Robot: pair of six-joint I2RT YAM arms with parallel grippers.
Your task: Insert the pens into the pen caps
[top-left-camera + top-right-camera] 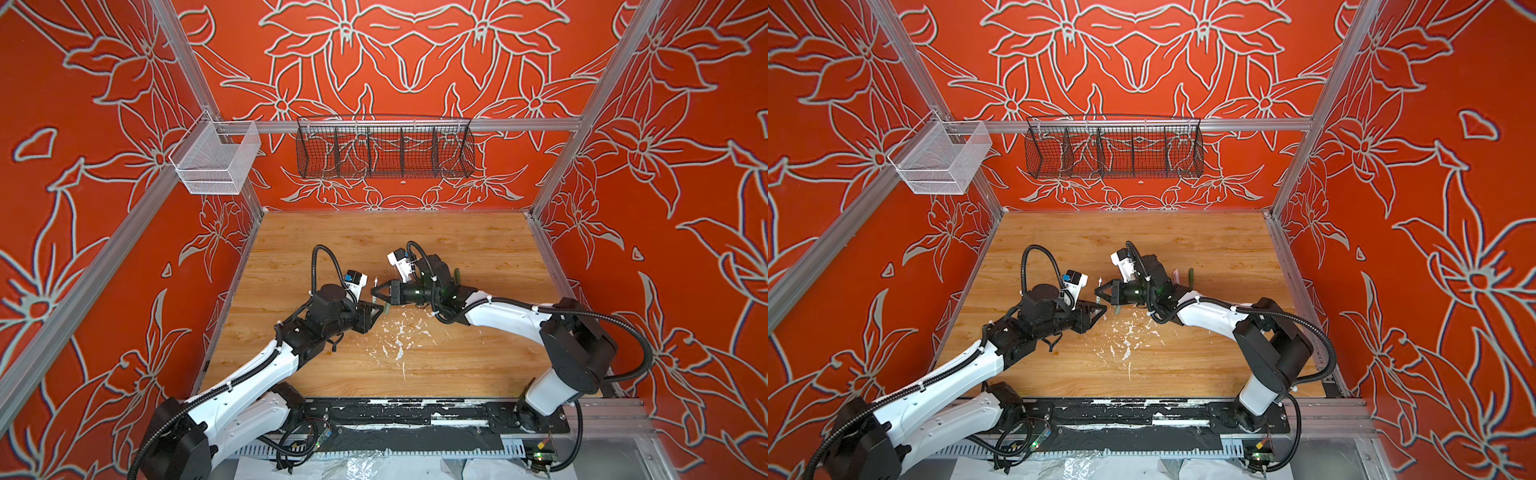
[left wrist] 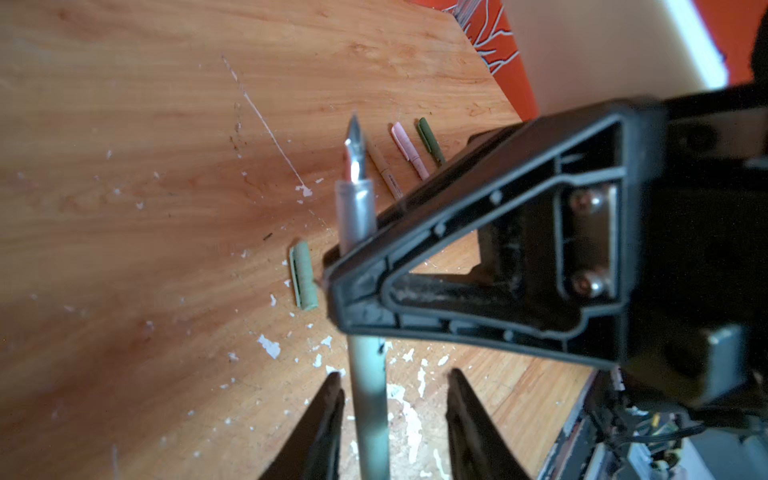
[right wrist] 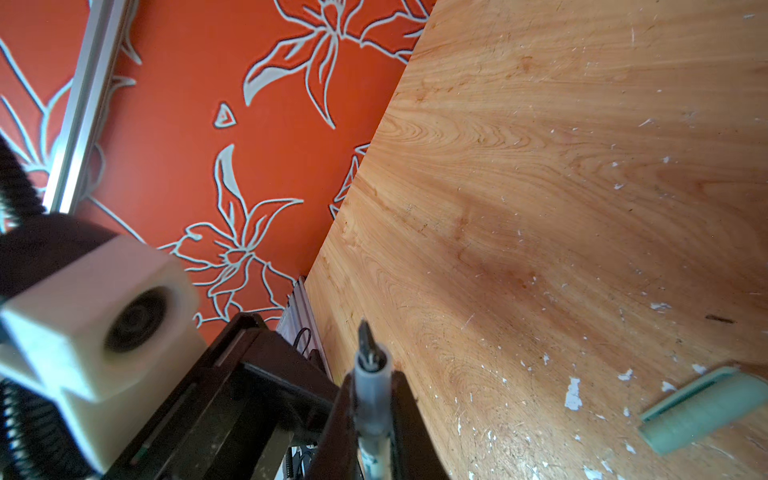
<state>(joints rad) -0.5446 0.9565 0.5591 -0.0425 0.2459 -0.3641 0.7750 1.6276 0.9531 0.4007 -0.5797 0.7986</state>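
Pinched in right tool (image 3: pixel 370 395): slim pale green pen (image 2: pixel 368 407), nib bared for capping. Left tool (image 2: pixel 394 374) spread, likely free to fetch stubby pale green cap (image 2: pixel 304 276).

A robot lab cell: an aluminium frame (image 1: pixel 399 124) with flower-print walls (image 1: pixel 83 216) encloses a wooden surface (image 1: pixel 457 249), two cabled arms (image 1: pixel 257 370) and hanging wire baskets (image 1: pixel 384 149).

The table (image 2: pixel 124 166) shows smooth wood grain with a soft sheen, flecked with chipped white paint (image 2: pixel 269 346). The pale green cap (image 2: pixel 304 276) looks like matt plastic. The pen (image 2: pixel 368 399) has a matt barrel and a shiny metal nib (image 2: pixel 356 153). The right gripper (image 2: pixel 332 266) is matt black plastic with bright metal screws (image 2: pixel 586 203).
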